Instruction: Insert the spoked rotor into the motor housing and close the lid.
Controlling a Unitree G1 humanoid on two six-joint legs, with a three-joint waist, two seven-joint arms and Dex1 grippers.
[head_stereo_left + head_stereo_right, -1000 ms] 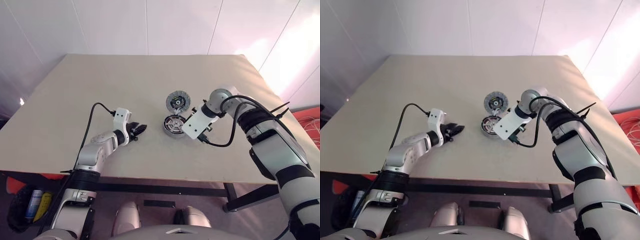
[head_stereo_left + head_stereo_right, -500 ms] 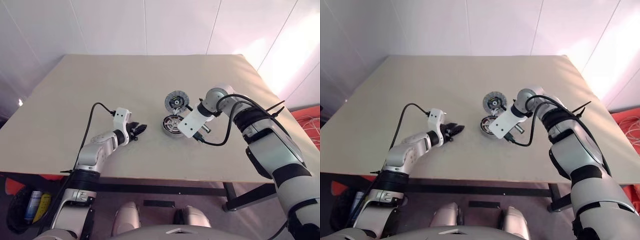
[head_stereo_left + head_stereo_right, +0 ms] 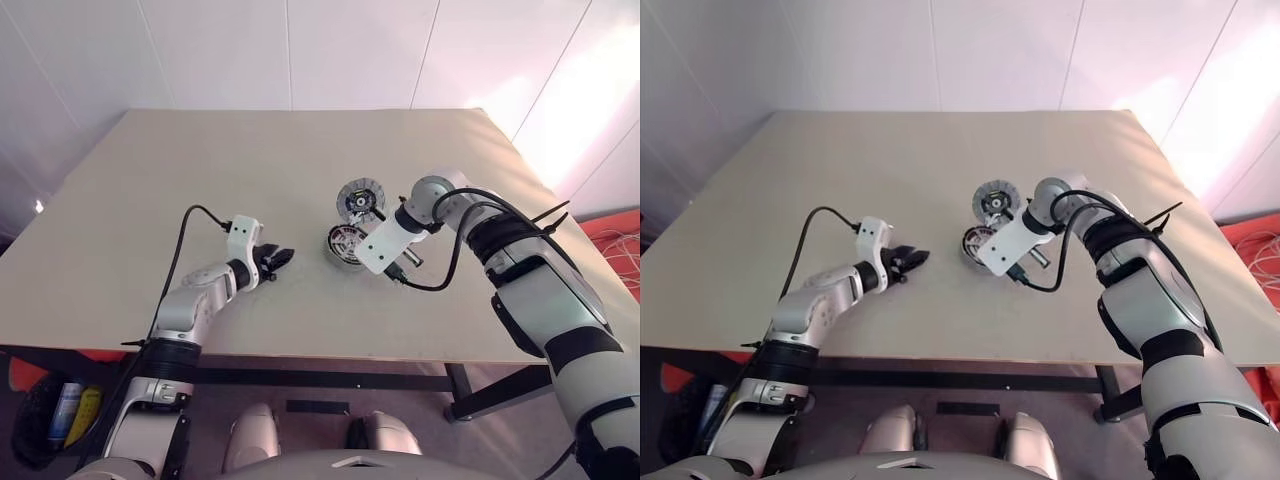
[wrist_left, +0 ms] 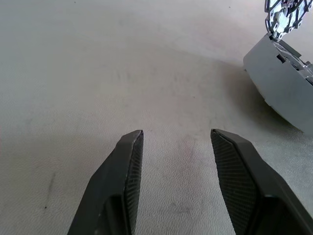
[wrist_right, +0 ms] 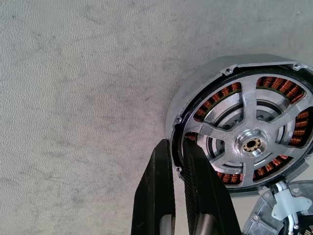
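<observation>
Table [image 3: 200, 160]: one pale beige top, filling the middle of the head view.
Right pincer [image 5: 177, 147]: one, right of centre in the head view, pointing steeply down. Its two black fingers [image 5: 157, 186] are clenched almost together on the near edge of the motor housing, one finger outside the grey wall and one just inside it; the pinch sits where wall and black rim meet, and which of the two it grips cannot be told.
Left pincer [image 4: 176, 139]: one, left of centre in the head view, released; its two fingers [image 4: 124, 171] stand apart with bare table between them, holding nothing and touching nothing.
Motor housing [image 5: 205, 78]: one, centre of the head view, flat on the table, copper windings showing between the spokes.
Lid [image 3: 359, 197]: one round disc, just above the housing, joined at its edge and lying open.
Spoked rotor [image 5: 250, 142]: one, seated inside the housing, silvery spokes and hub facing up.
</observation>
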